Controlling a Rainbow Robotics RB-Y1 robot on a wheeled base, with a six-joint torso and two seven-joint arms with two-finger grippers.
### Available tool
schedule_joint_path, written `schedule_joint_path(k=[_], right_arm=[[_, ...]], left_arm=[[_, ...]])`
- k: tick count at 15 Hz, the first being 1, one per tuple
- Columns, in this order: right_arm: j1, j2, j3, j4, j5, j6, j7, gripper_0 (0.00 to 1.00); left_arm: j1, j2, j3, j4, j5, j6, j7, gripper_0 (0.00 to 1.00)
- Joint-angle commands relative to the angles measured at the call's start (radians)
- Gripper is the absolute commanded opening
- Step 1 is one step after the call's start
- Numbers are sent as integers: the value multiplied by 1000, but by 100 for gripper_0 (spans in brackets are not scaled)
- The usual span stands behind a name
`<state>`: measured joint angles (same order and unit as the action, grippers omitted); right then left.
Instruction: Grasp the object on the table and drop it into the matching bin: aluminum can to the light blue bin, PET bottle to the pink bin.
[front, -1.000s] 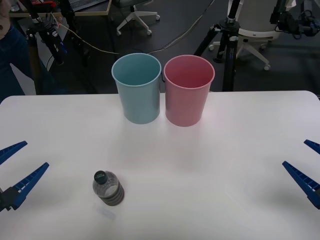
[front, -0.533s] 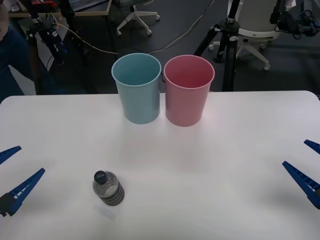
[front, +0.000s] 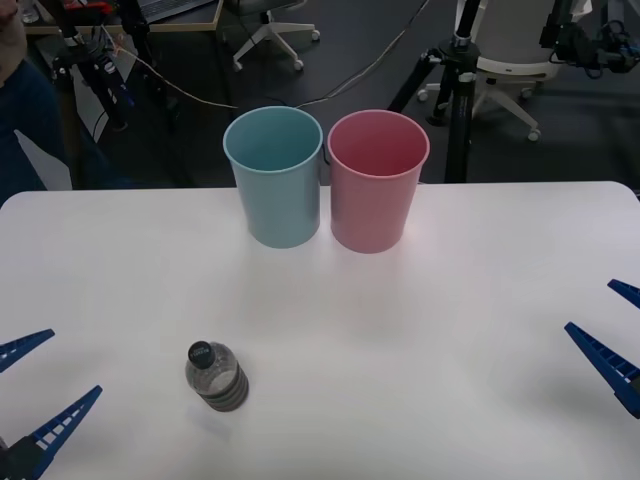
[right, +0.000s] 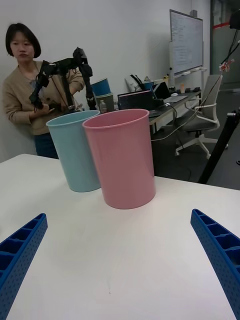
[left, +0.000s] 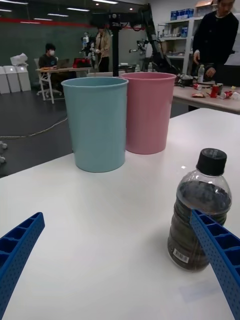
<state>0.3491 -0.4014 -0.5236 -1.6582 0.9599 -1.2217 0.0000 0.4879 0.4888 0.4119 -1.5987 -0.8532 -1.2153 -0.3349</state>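
The PET bottle (front: 215, 377) stands upright on the white table (front: 450, 300) at the near left, dark cap on top and dark lower half. My left gripper (front: 40, 390) is open just left of it, level with it; in the left wrist view the bottle (left: 200, 210) stands by one blue finger (left: 220, 255), untouched. The pink bin (front: 377, 180) and the light blue bin (front: 275, 175) stand side by side at the table's far edge. At the table's right edge my right gripper (front: 615, 325) hangs open, facing the pink bin (right: 122, 157) and the light blue bin (right: 72, 150).
The two bins almost touch, light blue on the left and pink on the right; in the left wrist view they are the light blue bin (left: 96, 125) and the pink bin (left: 148, 112). Bare white tabletop lies between bottle and bins. Tripods and office chairs stand beyond the far edge.
My left gripper has drawn back toward the table's near edge, still open. The bottle, the bins and my right gripper have not moved.
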Motion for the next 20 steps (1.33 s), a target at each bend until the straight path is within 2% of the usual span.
schedule_joint_path(k=[1,6,10,16,20], right_arm=[[0,0,0,0,0,0,0,100],[0,0,0,0,0,0,0,100],[0,0,0,0,0,0,0,100],[0,0,0,0,0,0,0,100],[0,0,0,0,0,0,0,100]], left_arm=[[14,42,-76,16,40,16,-81,100],[5,79,-183,40,83,26,-153,100],[-54,96,-240,140,111,19,-224,100],[-149,97,-338,283,111,10,-294,100],[-170,97,-426,284,108,25,-320,100]])
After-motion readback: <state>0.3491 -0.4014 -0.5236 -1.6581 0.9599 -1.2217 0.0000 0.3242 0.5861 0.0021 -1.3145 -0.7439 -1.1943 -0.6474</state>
